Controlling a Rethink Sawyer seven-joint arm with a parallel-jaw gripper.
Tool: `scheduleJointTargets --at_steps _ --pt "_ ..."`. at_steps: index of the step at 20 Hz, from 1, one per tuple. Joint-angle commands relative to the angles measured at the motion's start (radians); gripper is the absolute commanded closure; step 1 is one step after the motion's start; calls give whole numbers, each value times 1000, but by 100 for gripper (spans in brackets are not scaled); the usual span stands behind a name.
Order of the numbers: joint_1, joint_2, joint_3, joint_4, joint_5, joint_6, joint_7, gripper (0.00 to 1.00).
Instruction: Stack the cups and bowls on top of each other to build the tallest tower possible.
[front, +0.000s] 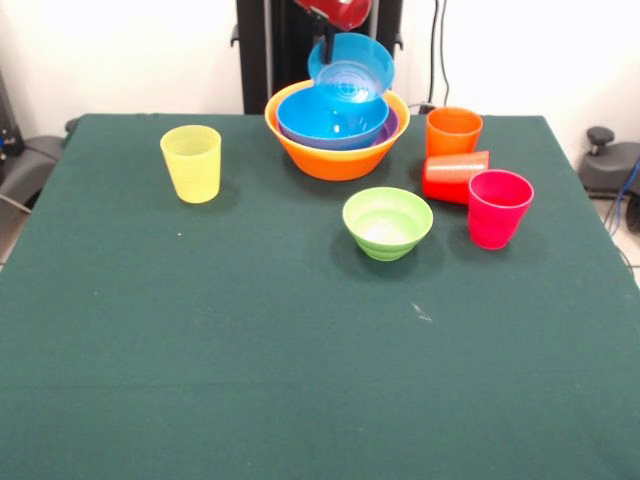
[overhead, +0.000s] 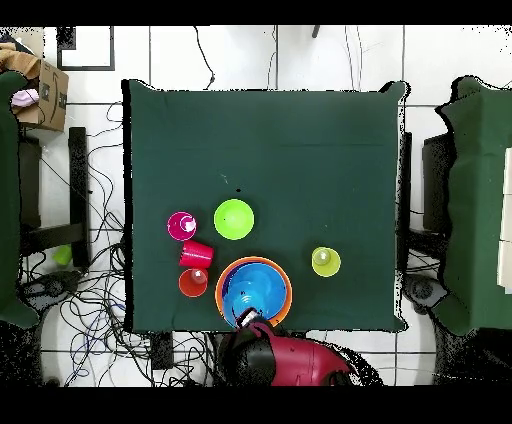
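Presently gripper (front: 327, 45) pinching tilted blue bowl (front: 352, 63) at its left rim above nest; light, glossy, slippery, best taken by rim.

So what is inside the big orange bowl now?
The large orange bowl holds a blue bowl, with a purple rim showing beside it. A second blue bowl is held tilted above by the gripper. The nest's bottom is covered.
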Motion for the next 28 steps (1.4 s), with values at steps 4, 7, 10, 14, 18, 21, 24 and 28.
scheduleJointTargets --at_steps 4,7,10,14,18,21,24,28 --pt "-6 41 14 25 -68 -31 45 100" --pt "-15 36 11 23 -76 -24 43 100" --pt "-13 39 1 10 -81 -20 43 100" --pt "-8 37 -12 2 -78 -27 51 100" --pt "-13 27 -13 2 -62 -31 60 0" --pt "-26 25 -5 6 -62 -53 67 0" --pt "-25 20 -5 7 -57 -58 73 0" --pt "-17 29 -13 11 -51 -90 93 0"
